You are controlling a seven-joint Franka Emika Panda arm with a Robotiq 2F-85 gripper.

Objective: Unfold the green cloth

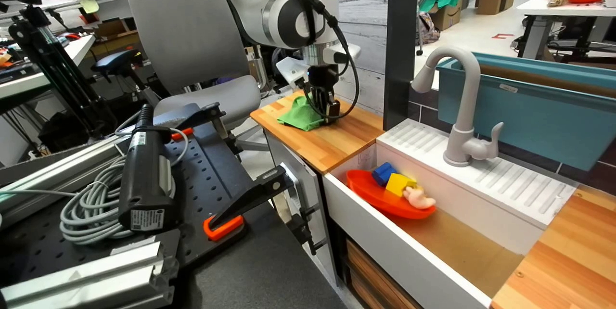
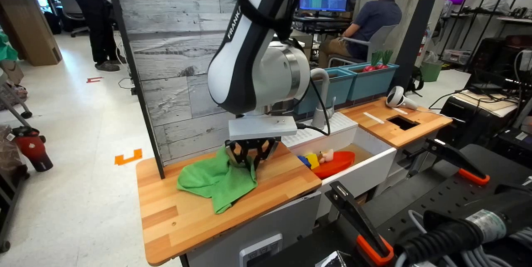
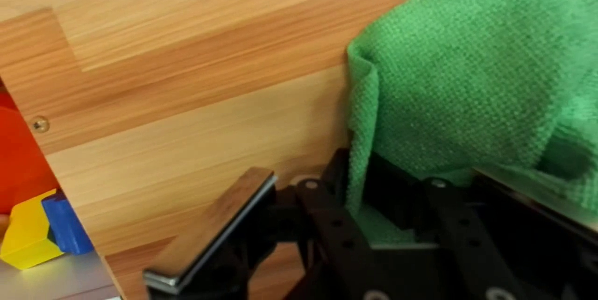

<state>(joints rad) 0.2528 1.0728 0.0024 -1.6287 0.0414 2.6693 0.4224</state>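
The green cloth [image 1: 299, 115] lies crumpled on the wooden counter, with folds and a corner toward the counter's front edge. In an exterior view [image 2: 216, 180] it spreads to one side of the gripper, partly bunched up against it. In the wrist view the cloth [image 3: 467, 71] fills the upper right, and a narrow folded edge runs down between the fingers. My gripper [image 3: 359, 169] is shut on that fold, low over the counter. It points down in both exterior views [image 1: 330, 115] [image 2: 250, 165]. The cloth's underside and inner folds are hidden.
The wooden counter [image 2: 286, 172] ends at a white sink [image 1: 409, 251] holding a red dish [image 1: 370, 196], a yellow block [image 1: 399, 185] and a blue block [image 1: 383, 173]. A faucet [image 1: 466, 102] stands behind the sink. A grey wood-look wall panel [image 2: 174, 63] rises behind the counter.
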